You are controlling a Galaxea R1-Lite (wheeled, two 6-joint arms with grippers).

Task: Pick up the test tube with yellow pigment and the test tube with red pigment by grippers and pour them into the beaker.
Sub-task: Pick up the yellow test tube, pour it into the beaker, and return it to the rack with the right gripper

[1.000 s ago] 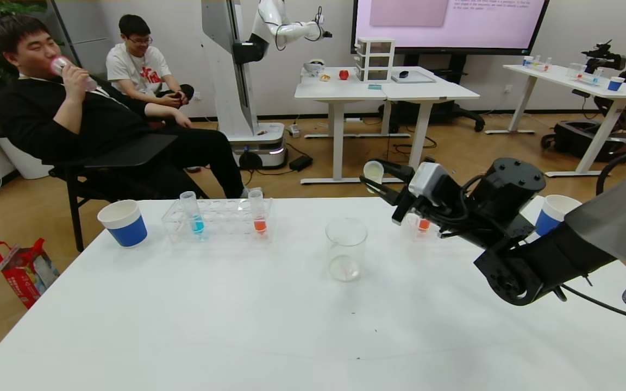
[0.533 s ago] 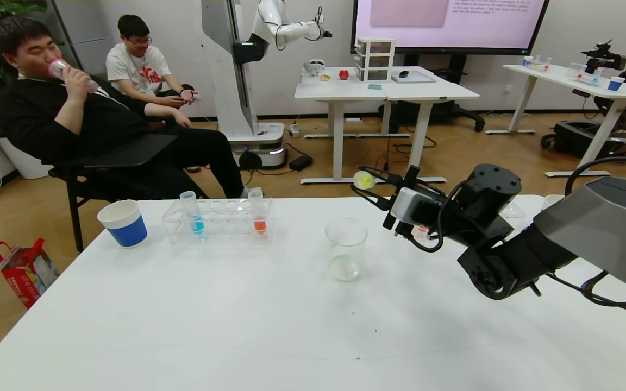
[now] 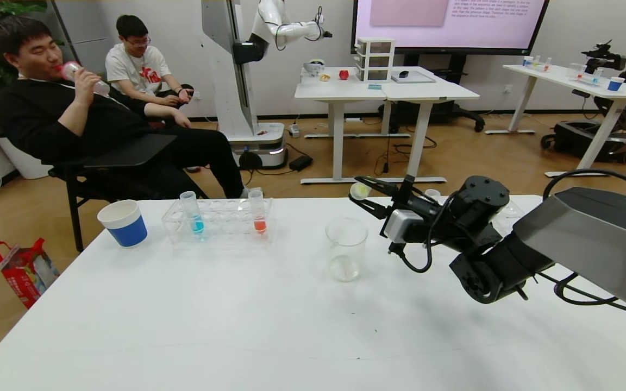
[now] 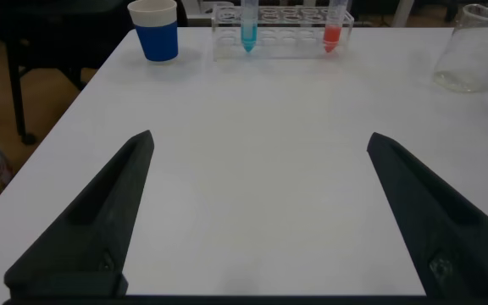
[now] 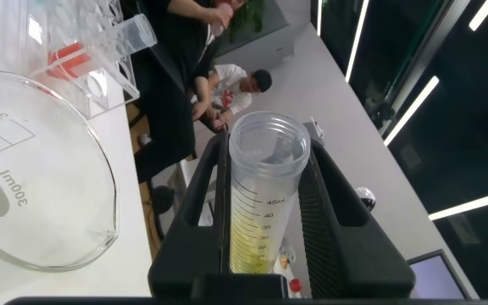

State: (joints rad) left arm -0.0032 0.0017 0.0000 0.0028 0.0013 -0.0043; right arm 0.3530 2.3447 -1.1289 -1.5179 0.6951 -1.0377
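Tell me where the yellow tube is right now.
In the head view, the test tube with yellow pigment is held in the right gripper, above and just right of the beaker.

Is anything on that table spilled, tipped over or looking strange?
Nothing is spilled. The one odd sight is the yellow tube, lying nearly sideways in the right pincer beside the beaker, apparently tilted for pouring. The blue tube and red tube stand upright in their rack.
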